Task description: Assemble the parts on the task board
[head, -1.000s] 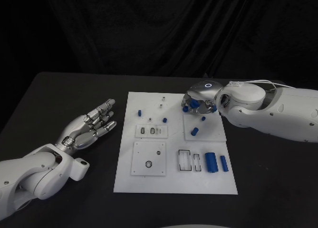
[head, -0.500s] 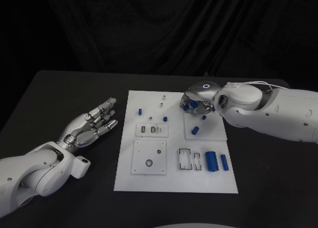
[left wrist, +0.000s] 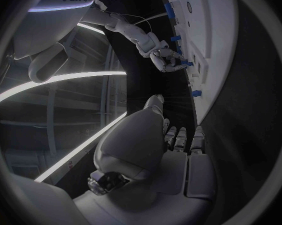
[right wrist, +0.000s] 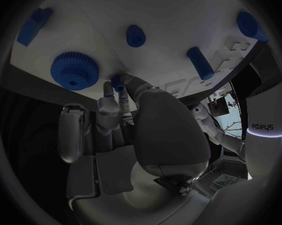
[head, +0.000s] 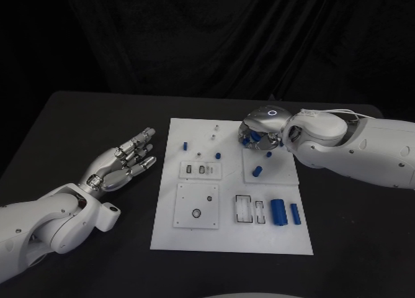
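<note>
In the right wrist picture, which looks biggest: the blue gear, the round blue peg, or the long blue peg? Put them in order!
Biggest to smallest, as they look:
1. Blue gear
2. Long blue peg
3. Round blue peg
The gear is closest to the camera, so its true size is unsure.

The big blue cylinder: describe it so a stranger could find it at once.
Start at the white task board in the middle of the black table and go to its near right corner, away from both hands. There two blue parts lie side by side next to two rectangular slots. The big cylinder is the thicker one, between the slots and the slimmer bar.
</note>
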